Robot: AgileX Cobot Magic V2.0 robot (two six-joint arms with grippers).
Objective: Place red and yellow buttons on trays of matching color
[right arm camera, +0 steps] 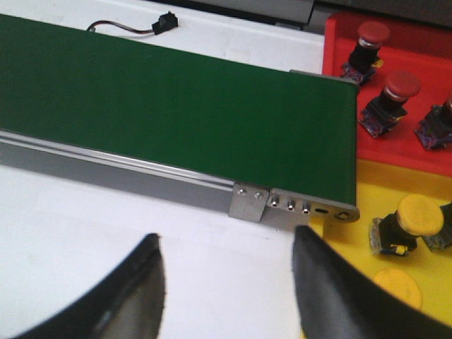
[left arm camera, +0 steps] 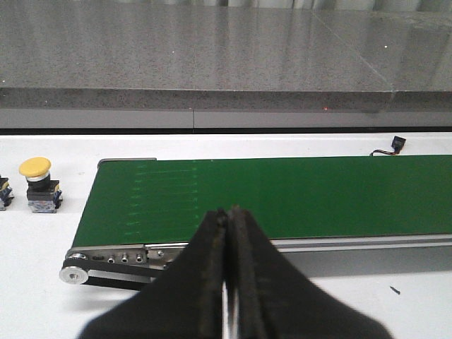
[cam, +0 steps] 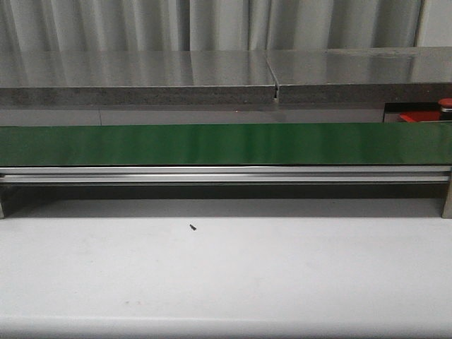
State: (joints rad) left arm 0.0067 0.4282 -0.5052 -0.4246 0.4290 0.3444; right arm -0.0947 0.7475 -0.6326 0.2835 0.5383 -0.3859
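Red buttons (right arm camera: 400, 85) partly cut off in red tray (right arm camera: 395, 152).

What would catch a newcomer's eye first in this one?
The long green belt spans the whole front view, and nothing rides on it. At one end, in the right wrist view, a red tray holds red buttons, and a yellow tray beside it holds yellow buttons. Past the other end, a yellow button stands on the white table with another button beside it.

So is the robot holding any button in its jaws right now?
No, neither. The left gripper has its jaws pressed shut with nothing between them, and the right gripper has its jaws spread wide over bare table.
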